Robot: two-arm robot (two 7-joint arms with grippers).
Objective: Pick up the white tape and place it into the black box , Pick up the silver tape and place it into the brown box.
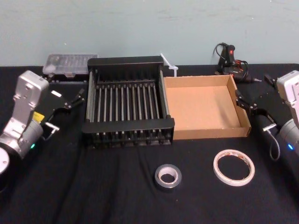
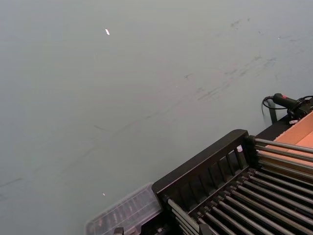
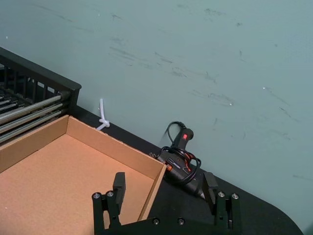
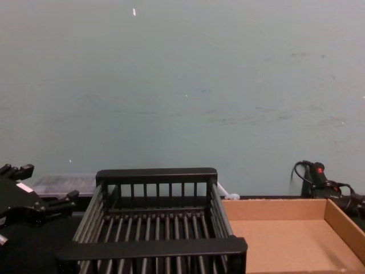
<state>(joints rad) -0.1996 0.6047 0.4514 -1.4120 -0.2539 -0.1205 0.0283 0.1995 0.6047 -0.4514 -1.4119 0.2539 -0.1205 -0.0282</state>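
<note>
The silver tape (image 1: 167,176) lies flat on the black tabletop, in front of the black box (image 1: 128,126). The white tape (image 1: 234,167) lies flat to its right, in front of the brown box (image 1: 205,107). Both boxes stand side by side with nothing inside. My left gripper (image 1: 76,99) hovers open just left of the black box, also visible at the chest view's lower left (image 4: 43,188). My right gripper (image 1: 244,101) hangs open at the brown box's right wall; the right wrist view (image 3: 165,188) shows its fingers (image 3: 119,188) spread over the box's far right corner.
A clear plastic case (image 1: 70,64) sits behind the black box at the back left. A black glue gun (image 1: 229,58) with cables lies behind the brown box, and a white zip tie (image 1: 169,65) lies between the boxes at the back. A wall closes the far side.
</note>
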